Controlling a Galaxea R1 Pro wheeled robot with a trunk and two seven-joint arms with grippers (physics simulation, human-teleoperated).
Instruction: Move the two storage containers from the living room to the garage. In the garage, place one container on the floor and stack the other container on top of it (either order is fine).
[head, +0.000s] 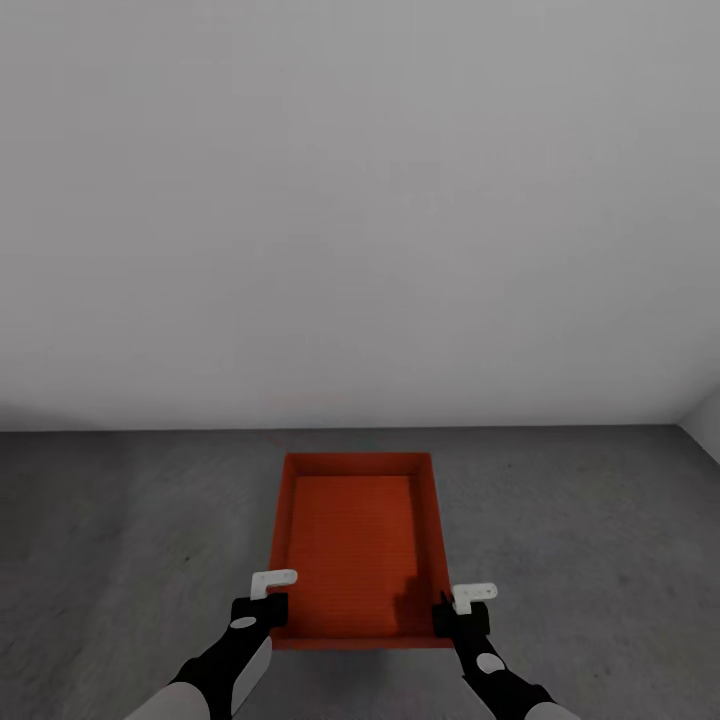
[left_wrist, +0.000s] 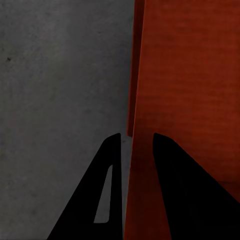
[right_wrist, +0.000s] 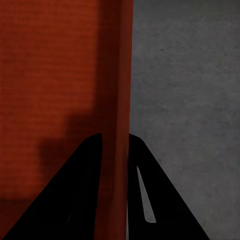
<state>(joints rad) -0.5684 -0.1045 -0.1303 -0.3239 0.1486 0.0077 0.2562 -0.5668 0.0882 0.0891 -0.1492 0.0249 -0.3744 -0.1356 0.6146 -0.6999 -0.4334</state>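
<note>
One red-orange storage container (head: 355, 540), open-topped and empty, is over the dark grey concrete floor (head: 120, 540) of the garage, its long side pointing away from me. My left gripper (head: 272, 600) is shut on its left wall near the near corner; the left wrist view has that wall (left_wrist: 150, 75) running between the black fingers (left_wrist: 112, 165), at my left gripper (left_wrist: 134, 145). My right gripper (head: 462, 608) is shut on the right wall (right_wrist: 117, 75), which passes through the right gripper (right_wrist: 114, 140). I cannot tell whether the container rests on the floor or hangs just above it.
A plain white wall (head: 360, 200) rises just beyond the container. It meets another wall at a corner on the far right (head: 700, 425). Bare concrete lies on both sides of the container.
</note>
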